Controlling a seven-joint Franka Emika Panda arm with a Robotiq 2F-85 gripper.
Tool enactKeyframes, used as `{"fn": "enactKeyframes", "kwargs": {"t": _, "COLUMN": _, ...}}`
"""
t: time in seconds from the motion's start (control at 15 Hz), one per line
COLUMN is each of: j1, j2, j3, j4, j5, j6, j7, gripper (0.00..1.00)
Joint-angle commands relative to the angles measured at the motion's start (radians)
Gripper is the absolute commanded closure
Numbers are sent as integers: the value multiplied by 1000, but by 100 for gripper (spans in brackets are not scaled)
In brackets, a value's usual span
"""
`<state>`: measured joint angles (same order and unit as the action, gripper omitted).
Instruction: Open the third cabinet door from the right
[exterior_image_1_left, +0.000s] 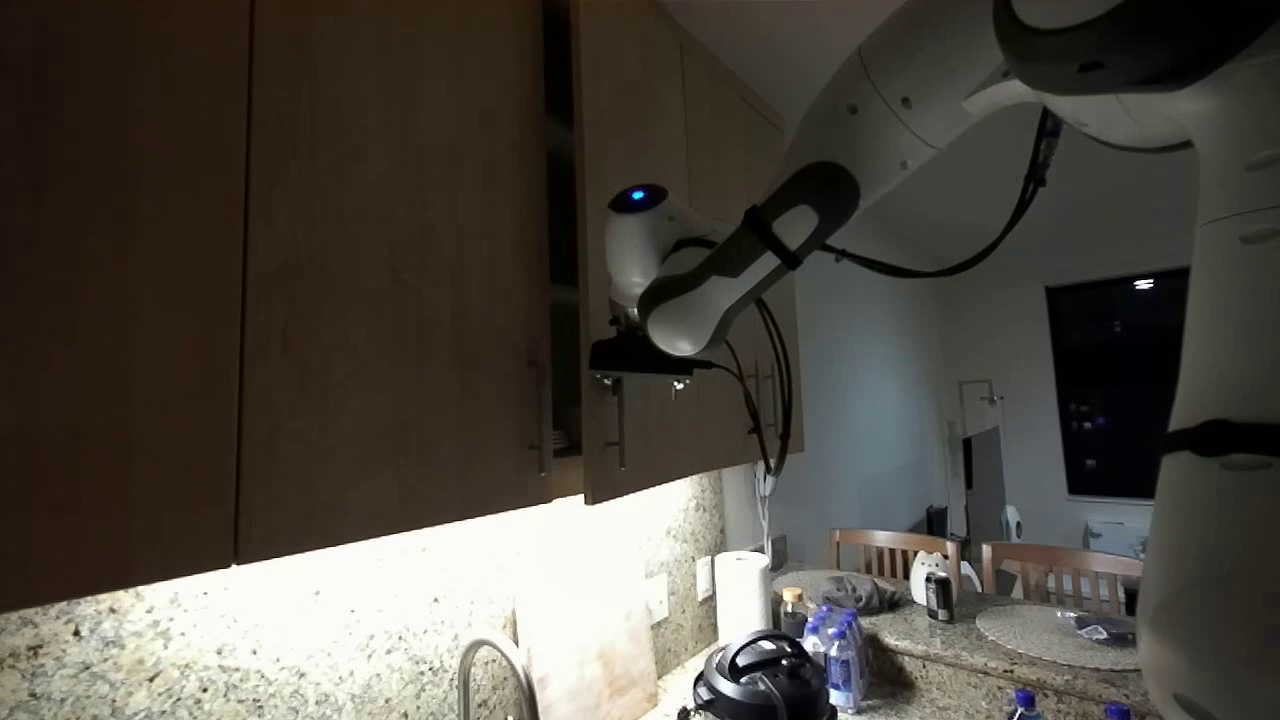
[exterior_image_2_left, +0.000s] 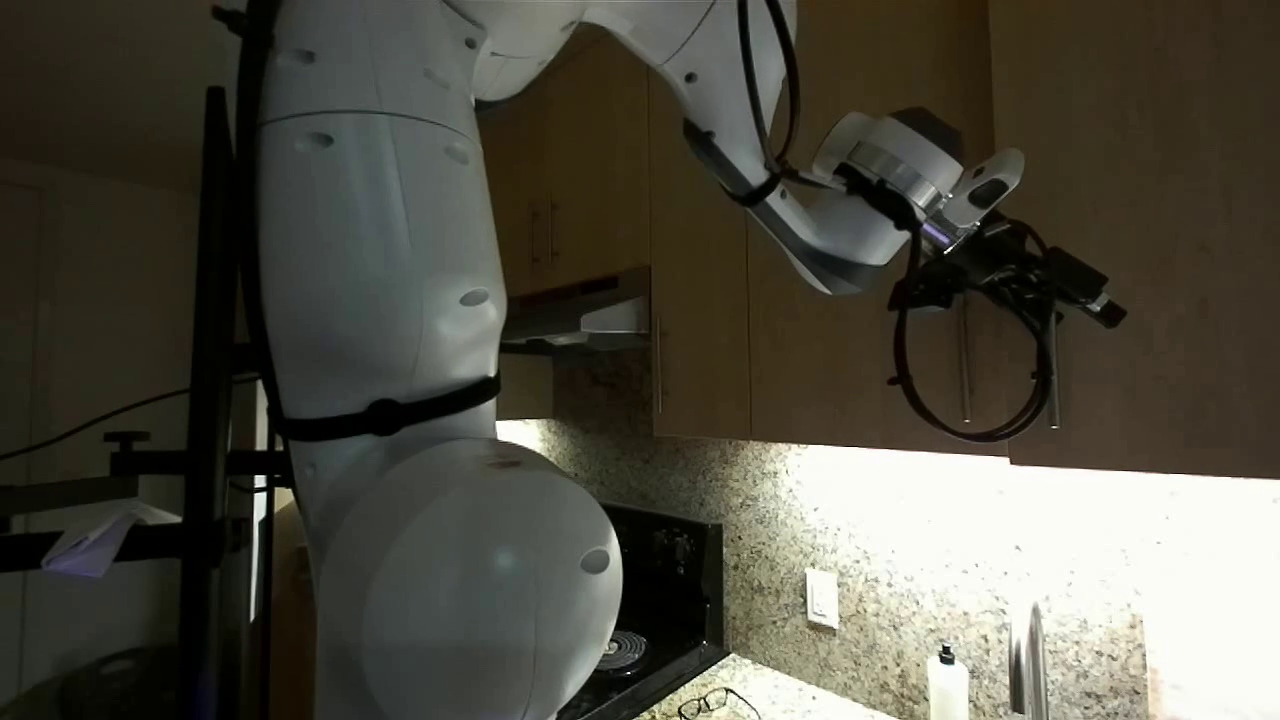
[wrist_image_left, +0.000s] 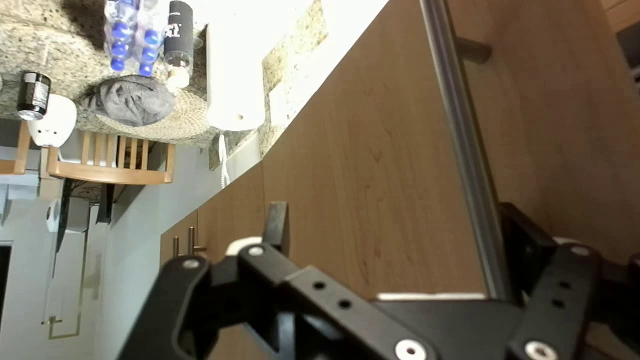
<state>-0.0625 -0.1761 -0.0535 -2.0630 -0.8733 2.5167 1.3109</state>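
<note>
Brown grained door (exterior_image_1_left: 635, 125) ajar, slim metal handle (wrist_image_left: 464, 140)

in an exterior view, the white jointed robot arm with dark-grey covers (exterior_image_2_left: 385, 270) stands upright at nine o'clock, arches along the top edge past twelve and slopes down toward two, its rounded white wrist with a silver band (exterior_image_2_left: 890, 185) angled toward four. in an exterior view, the white-and-dark-grey forearm (exterior_image_1_left: 832, 185) slants from one o'clock down toward the middle, and a small blue light (exterior_image_1_left: 638, 195) glows on the wrist. in the wrist view, the black two-fingered metal gripper (wrist_image_left: 400, 230) reaches in from five o'clock, its fingers (wrist_image_left: 276, 225) spread wide apart, one at seven o'clock, the other between three and four.
</note>
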Motion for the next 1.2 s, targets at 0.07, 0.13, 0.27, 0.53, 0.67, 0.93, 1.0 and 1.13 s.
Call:
{"fn": "enactKeyframes", "kwargs": {"t": 0.07, "j1": -76, "j2": -134, "j3": -36, "j4": -145, "j5": -10, "j6": 16, "j7": -53, "gripper": 0}}
{"fn": "enactKeyframes", "kwargs": {"t": 0.13, "j1": -85, "j2": -148, "j3": -39, "j4": -162, "j5": -16, "j6": 27, "j7": -63, "gripper": 0}}
{"fn": "enactKeyframes", "kwargs": {"t": 0.27, "j1": -100, "j2": -174, "j3": -44, "j4": -189, "j5": -11, "j6": 50, "j7": -95, "gripper": 0}}
{"fn": "enactKeyframes", "kwargs": {"t": 0.53, "j1": -113, "j2": -212, "j3": -79, "j4": -241, "j5": 50, "j6": 123, "j7": -240, "gripper": 0}}
{"fn": "enactKeyframes", "kwargs": {"t": 0.67, "j1": -79, "j2": -231, "j3": -134, "j4": -262, "j5": 67, "j6": 144, "j7": -310, "gripper": 0}}
{"fn": "enactKeyframes", "kwargs": {"t": 0.93, "j1": -60, "j2": -268, "j3": -207, "j4": -298, "j5": 86, "j6": 187, "j7": -422, "gripper": 0}}
{"fn": "enactKeyframes", "kwargs": {"t": 1.0, "j1": -55, "j2": -275, "j3": -226, "j4": -304, "j5": 84, "j6": 195, "j7": -442, "gripper": 0}}
{"fn": "enactKeyframes", "kwargs": {"t": 1.13, "j1": -44, "j2": -291, "j3": -260, "j4": -317, "j5": 79, "j6": 211, "j7": -472, "gripper": 0}}
